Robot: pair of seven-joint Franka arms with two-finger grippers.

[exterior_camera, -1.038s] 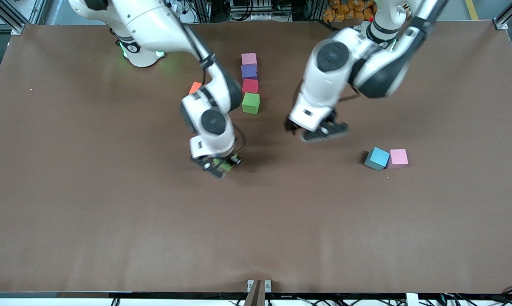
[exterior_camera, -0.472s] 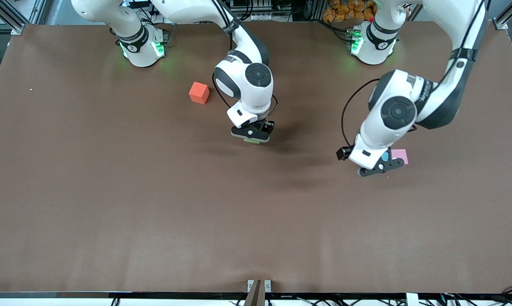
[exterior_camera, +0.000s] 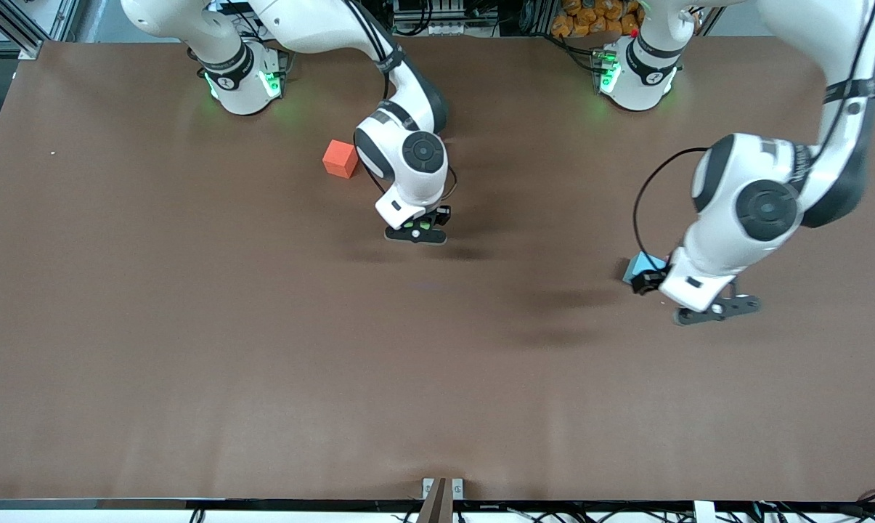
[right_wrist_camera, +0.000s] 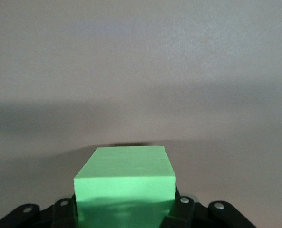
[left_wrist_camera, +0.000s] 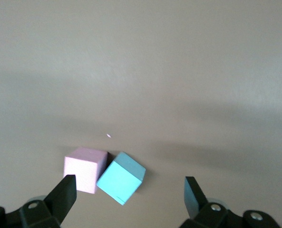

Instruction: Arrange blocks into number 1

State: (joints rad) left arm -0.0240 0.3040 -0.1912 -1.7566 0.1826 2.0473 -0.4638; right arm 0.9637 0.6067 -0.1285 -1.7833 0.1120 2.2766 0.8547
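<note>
Bench (exterior_camera: 154, 327): brown, mostly bare.

Right gripper (exterior_camera: 416, 234) hangs over mid-bench, pinching green block (right_wrist_camera: 125, 178) betw. its fingers, prob. carrying it to extend the "1" stroke.

Left gripper (exterior_camera: 717, 311), fingers spread wide, hovers by the blue block (left_wrist_camera: 121, 177) and pink block (left_wrist_camera: 85, 169) toward left arm's end; they touch corner-to-face, so prob. lining up a pick.

Orange block (exterior_camera: 340, 158) sits alone nr right arm's base, unused.

All blocks matte, plain-faced, equal-size cubes.
</note>
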